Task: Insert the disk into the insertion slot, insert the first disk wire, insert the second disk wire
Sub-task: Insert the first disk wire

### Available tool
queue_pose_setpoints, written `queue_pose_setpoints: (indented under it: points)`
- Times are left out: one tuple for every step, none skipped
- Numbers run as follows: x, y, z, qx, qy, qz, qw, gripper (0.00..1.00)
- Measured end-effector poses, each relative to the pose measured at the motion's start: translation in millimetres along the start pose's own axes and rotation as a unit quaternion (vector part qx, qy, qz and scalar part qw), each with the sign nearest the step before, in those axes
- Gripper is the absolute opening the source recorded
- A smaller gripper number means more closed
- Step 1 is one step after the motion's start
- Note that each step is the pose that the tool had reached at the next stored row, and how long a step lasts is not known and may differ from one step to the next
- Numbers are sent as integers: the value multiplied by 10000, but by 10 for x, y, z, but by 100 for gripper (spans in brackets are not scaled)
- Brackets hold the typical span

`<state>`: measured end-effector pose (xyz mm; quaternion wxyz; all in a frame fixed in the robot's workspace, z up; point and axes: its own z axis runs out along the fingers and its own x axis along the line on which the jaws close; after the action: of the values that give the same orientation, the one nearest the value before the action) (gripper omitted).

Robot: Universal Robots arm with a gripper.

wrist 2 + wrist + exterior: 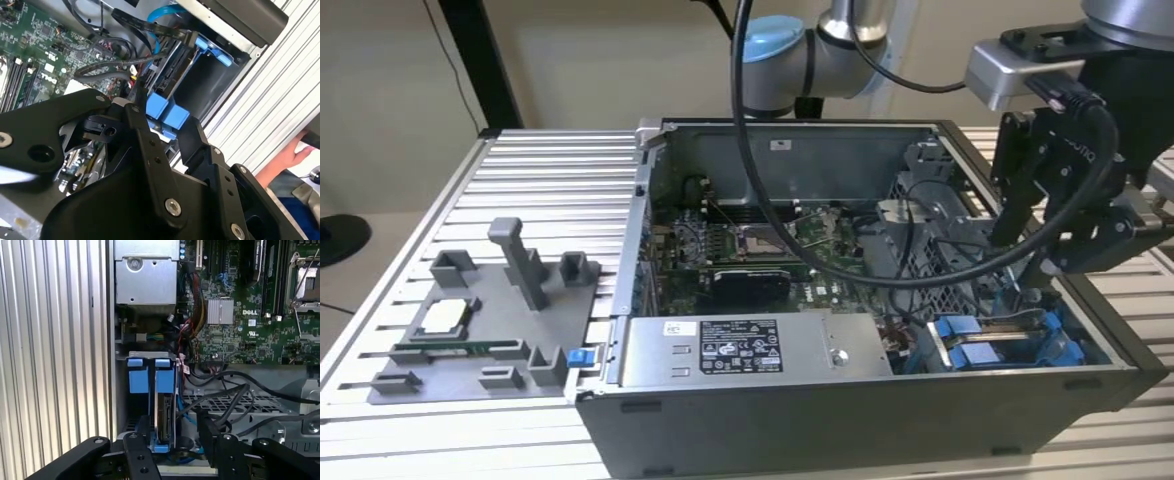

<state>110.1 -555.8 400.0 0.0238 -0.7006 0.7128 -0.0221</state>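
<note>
The disk [164, 412] stands edge-on in the insertion slot [134, 407], its two blue tabs [150, 376] at the bay's edge. In the exterior view its blue frame [987, 345] sits in the case's near corner on that view's right. My gripper [172, 421] hangs over the disk's end, open, one black finger [142, 440] close beside it and the other standing clear. In the second wrist view the gripper [167, 117] straddles the blue tabs [165, 112]. Black wires [227, 390] and a blue wire [162, 22] lie loose beside the cage.
The silver power supply [734, 350] lies along the case's front wall, with the green motherboard [747, 250] behind it. A grey fixture [494, 320] with small parts sits on the slatted table at the exterior view's left. A person's hand [290, 155] shows beyond the case.
</note>
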Motion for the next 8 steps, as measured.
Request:
queue_pose_setpoints:
  points:
    - [-21,3,7,1,8,0,10000,100]
    - [-47,5,16,4,16,-2,10000,100]
    - [-72,7,26,8,21,-2,10000,100]
    - [-90,8,38,13,24,-2,10000,100]
    - [-103,9,53,16,27,-3,10000,100]
    - [-113,11,66,23,32,-3,10000,100]
    - [-120,12,80,36,37,-10,10000,100]
    - [-126,13,93,48,42,-25,10000,100]
